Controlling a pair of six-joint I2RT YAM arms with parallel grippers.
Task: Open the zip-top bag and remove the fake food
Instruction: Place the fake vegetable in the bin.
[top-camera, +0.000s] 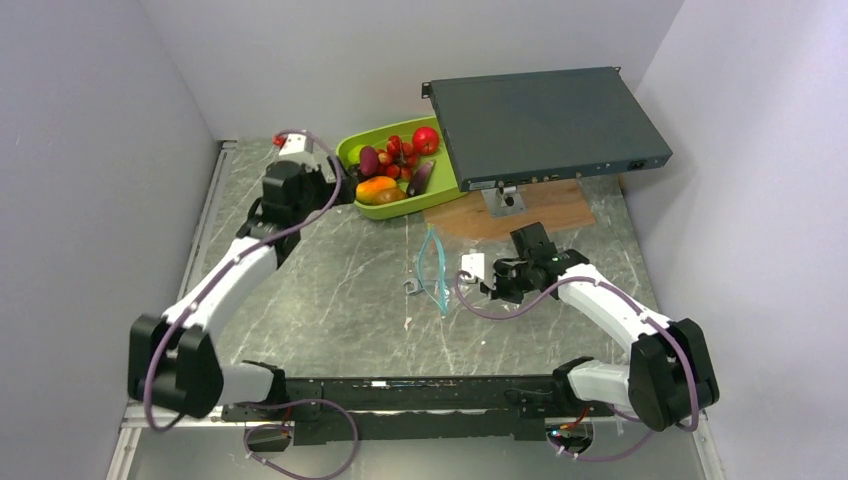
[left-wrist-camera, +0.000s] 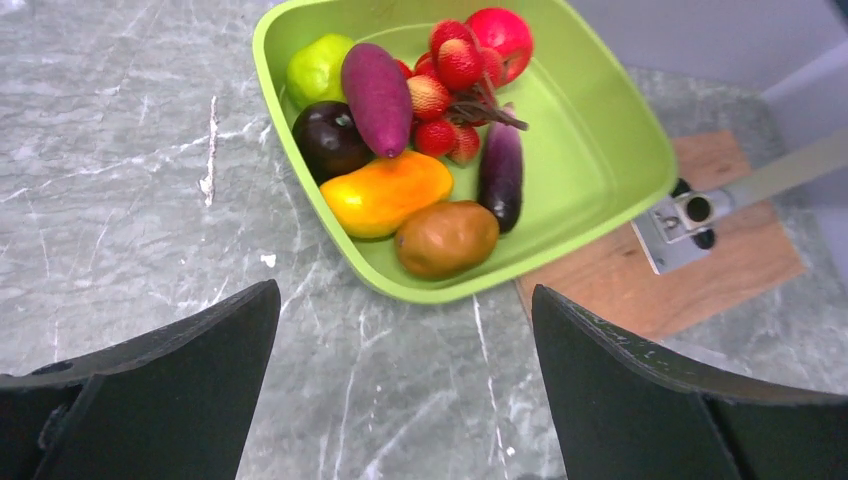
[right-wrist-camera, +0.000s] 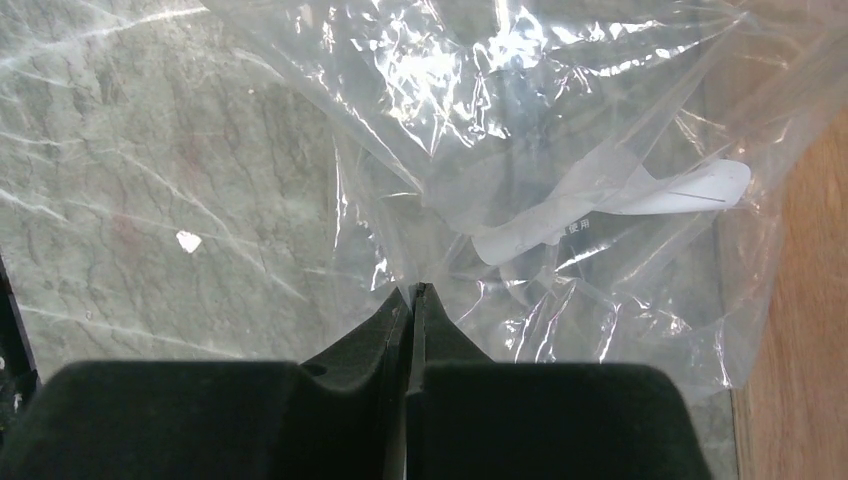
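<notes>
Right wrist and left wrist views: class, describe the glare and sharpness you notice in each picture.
Right wrist view: white glare streaks across the crinkled zip-top bag, washing out parts of it; the right gripper pinching the film is a dark, detail-free mass. Left wrist view: even light, the fake food sharp with small glossy highlights in the green tray; the open left gripper is nearly black.

My grey marbled worktop (top-camera: 330, 300) carries a lime-green tray (top-camera: 368, 138) at the far side, a wooden board (top-camera: 560, 210) beside it, the zip-top bag (top-camera: 440, 270) and a wrench (top-camera: 413, 289) midway.
</notes>
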